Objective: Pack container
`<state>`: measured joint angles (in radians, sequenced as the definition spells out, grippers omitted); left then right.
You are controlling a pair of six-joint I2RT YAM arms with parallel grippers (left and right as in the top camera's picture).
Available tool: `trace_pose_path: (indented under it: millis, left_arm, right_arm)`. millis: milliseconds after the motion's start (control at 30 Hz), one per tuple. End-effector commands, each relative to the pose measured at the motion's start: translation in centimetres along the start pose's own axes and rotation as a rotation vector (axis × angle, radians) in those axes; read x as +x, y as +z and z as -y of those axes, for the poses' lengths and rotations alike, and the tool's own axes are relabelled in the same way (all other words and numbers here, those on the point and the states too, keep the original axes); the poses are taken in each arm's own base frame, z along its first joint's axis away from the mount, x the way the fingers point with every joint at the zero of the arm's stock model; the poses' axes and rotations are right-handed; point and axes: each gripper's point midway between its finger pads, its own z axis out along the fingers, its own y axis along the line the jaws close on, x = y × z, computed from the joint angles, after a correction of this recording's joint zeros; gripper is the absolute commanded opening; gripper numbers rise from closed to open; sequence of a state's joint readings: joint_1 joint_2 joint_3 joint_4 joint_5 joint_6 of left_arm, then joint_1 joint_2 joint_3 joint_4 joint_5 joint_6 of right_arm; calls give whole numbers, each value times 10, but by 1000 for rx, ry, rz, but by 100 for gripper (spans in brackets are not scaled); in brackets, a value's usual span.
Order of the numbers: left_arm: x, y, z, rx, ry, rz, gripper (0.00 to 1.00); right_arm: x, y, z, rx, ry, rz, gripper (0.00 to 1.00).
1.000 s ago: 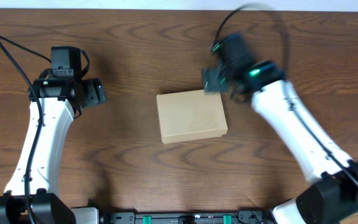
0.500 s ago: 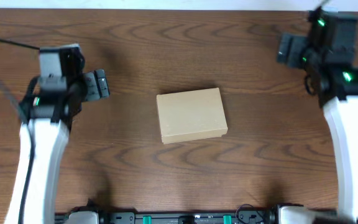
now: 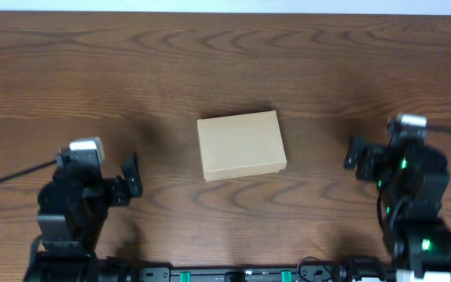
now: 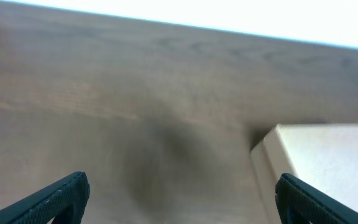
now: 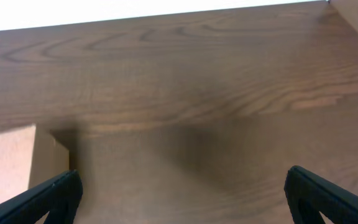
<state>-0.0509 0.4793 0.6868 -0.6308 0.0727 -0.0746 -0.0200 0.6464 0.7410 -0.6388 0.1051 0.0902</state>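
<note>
1. Here, the small rectangular tan-brown cardboard container (image 3: 241, 145) lies flat on the dark brown wooden table (image 3: 225, 55). Its lid is down, so only the plain top face shows from above.
2. The container sits between the left jaws and the right jaws, a little further out on the table than both pairs, and it touches neither.
3. The left jaws, at the end of the black left arm (image 3: 73, 207), are spread wide. In the left wrist view their two black fingertips (image 4: 55, 199) stand at opposite lower corners, and only bare table is between them.
4. From the left jaws, the container (image 4: 328, 162) is ahead and toward the right-hand fingertip, apart from it.
5. The right jaws, on the black right arm (image 3: 413, 180), are also spread wide and hold nothing. Their fingertips (image 5: 42, 199) frame bare table.
6. From the right jaws, a corner of the container (image 5: 11, 168) shows ahead, near the left-hand fingertip; it is apart from them.
</note>
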Motion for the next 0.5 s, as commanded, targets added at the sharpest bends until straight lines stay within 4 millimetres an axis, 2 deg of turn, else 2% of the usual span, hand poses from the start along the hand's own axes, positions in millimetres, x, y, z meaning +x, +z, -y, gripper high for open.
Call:
trace_pose_path:
  millis: [0, 133, 267, 467]
  left_arm:
    - [20, 6, 3, 27, -23, -20, 95]
    - [31, 19, 2, 33, -74, -22, 95]
    - [39, 25, 0, 26, -31, -33, 96]
    - [40, 25, -6, -8, -28, -35, 95]
  right_arm:
    - [16, -6, 1, -5, -24, 26, 99]
    - [50, 1, 3, -5, 24, -32, 97]
    - [70, 10, 2, -8, 31, -79, 96]
    - [63, 12, -2, -23, 31, -46, 99]
